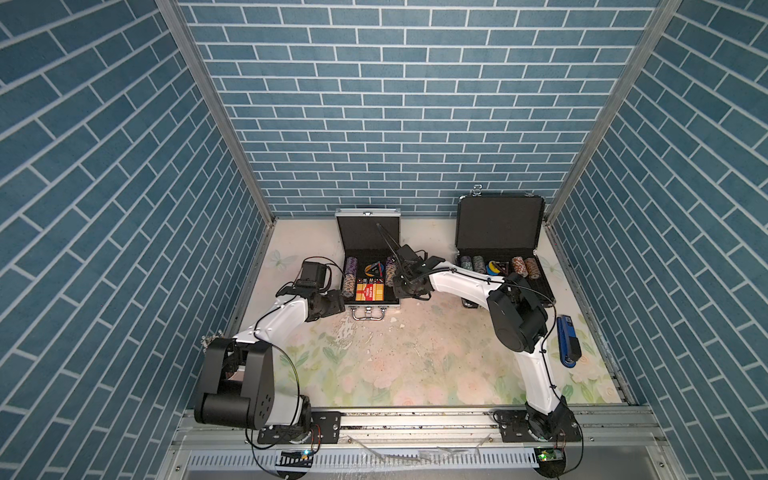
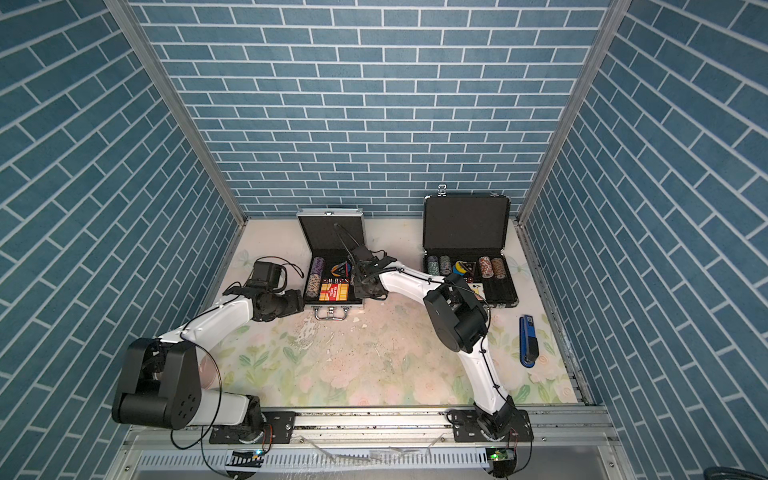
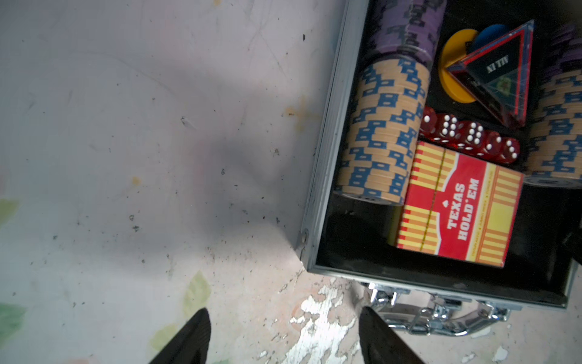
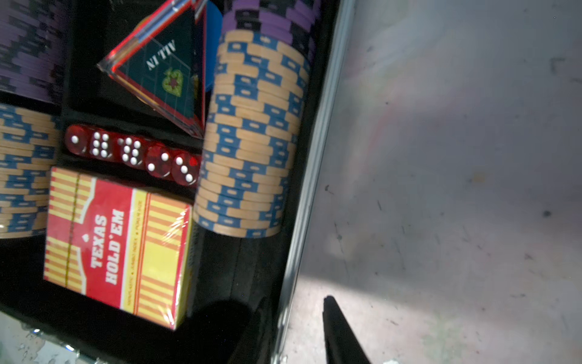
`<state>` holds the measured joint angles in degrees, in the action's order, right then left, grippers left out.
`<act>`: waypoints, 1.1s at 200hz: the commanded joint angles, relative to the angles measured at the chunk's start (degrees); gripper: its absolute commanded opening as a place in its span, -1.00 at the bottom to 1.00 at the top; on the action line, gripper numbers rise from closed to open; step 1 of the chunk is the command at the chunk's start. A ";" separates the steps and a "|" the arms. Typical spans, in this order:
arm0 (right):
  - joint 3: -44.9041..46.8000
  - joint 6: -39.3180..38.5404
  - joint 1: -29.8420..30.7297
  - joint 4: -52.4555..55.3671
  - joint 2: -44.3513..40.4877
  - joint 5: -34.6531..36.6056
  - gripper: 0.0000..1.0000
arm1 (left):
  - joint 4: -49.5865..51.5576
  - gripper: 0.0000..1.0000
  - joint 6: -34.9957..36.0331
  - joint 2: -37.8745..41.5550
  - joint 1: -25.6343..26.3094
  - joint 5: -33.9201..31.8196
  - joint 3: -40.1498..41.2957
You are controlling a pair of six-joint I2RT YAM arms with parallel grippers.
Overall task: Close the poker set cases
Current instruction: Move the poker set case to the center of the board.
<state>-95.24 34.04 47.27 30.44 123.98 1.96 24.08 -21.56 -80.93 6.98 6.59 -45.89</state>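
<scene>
In both top views a booth of blue brick-patterned wall panels (image 1: 395,104) (matte, with white mortar lines) closes three sides, joined by bare aluminium corner posts (image 1: 216,108). The tabletop (image 1: 415,365) carries a pale floral print, scuffed and flaking near frame centre. At centre, against the back wall, stands the small silver ribbed aluminium poker case (image 1: 374,308), its lid upright and lined with black foam. To its right stands the larger black poker case (image 1: 498,224), also open with its lid upright. A blue and black plastic stapler-shaped tool (image 2: 528,340) lies at the right, close to the black case's front right corner. The white-shelled left arm (image 1: 282,316) reaches the silver case's left front corner. The right arm (image 1: 457,282) reaches its right side.

Left wrist view: the left gripper (image 3: 283,312) hangs with its black fingers spread wide, only peeling table print between them. One finger is just beside the case's chrome handle (image 3: 441,318). Inside lie a ridged column of tan and blue chips (image 3: 384,132), translucent red dice (image 3: 472,138) and a glossy red and yellow card box (image 3: 456,214).

Right wrist view: the right gripper (image 4: 294,299) straddles the silver case's side wall, partly open. The outer finger (image 4: 340,334) stands clear of the rim (the inner one is lost against dark foam), so no grip shows. A clear triangular acrylic marker (image 4: 157,72) sits beside the chips.
</scene>
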 commanded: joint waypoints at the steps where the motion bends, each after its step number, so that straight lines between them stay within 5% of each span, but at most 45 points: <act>1: 2.19 -0.84 -0.68 9.29 -0.27 2.26 -0.45 | -1.39 0.44 -0.09 -0.73 1.62 1.23 1.31; 135: 14.98 -0.47 -1.74 6.92 -7.59 1.30 -0.55 | -7.05 0.15 -4.18 -5.57 7.87 0.93 0.53; 220: 21.06 -0.55 -1.74 6.13 -11.45 -0.79 -0.62 | -7.39 -0.30 -7.21 -6.26 11.85 -0.09 4.44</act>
<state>-78.48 34.06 45.69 28.47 112.42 2.00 15.20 -27.92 -87.22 17.80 7.25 -43.29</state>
